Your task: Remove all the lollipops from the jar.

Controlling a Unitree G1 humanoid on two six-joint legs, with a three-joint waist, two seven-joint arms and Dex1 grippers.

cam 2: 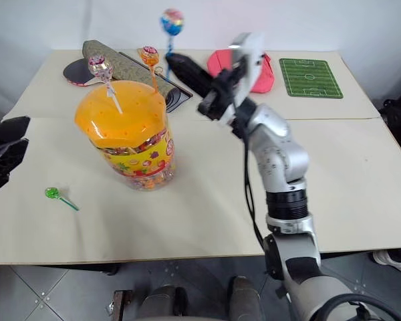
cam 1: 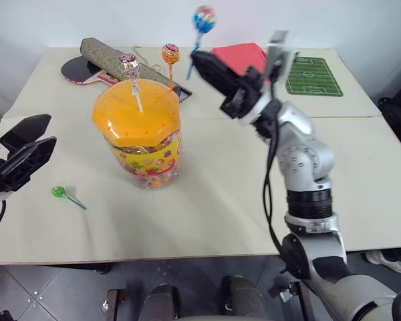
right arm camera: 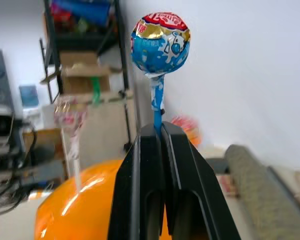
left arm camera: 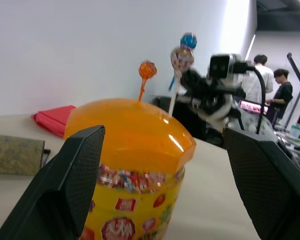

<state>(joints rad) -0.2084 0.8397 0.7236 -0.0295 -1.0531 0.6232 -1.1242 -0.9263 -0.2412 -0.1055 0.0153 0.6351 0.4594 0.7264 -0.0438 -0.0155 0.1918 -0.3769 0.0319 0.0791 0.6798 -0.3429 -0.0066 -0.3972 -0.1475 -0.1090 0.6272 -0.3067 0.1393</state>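
So on the far left the left gripper (cam 1: 21, 152), two black fingers, is hanging over the edge of the pale beige table (cam 1: 207, 194) with its jaws spread wide and nothing between them, well clear of everything; from the left wrist view it's aimed straight at the jar. Just in front of it, lying flat on the tabletop, is the small green-wrapped lollipop (cam 1: 59, 192) on its thin stick, already out and apart from the jar. Next over is the big clear plastic jar (cam 1: 139, 137) with the wide orange lid full of little holes and the yellow candy-print label, standing upright roughly mid-table. Two lollipops are standing up out of the lid: the pink-purple wrapped one (cam 1: 129, 65) on a white stick, leaning a bit, and the orange wrapped one (cam 1: 170, 53) on an orange stick toward the back edge. Through the clear wall there's just a jumble of coloured wrappers, can't really tell what's what. Then the right gripper (cam 1: 196, 59) is up above and behind the jar's right side, jaws pinched fully together on the blue stick of the blue-wrapped lollipop (right arm camera: 160, 44), which is lifted clear of the lid with its round head pointing up above the fingertips.
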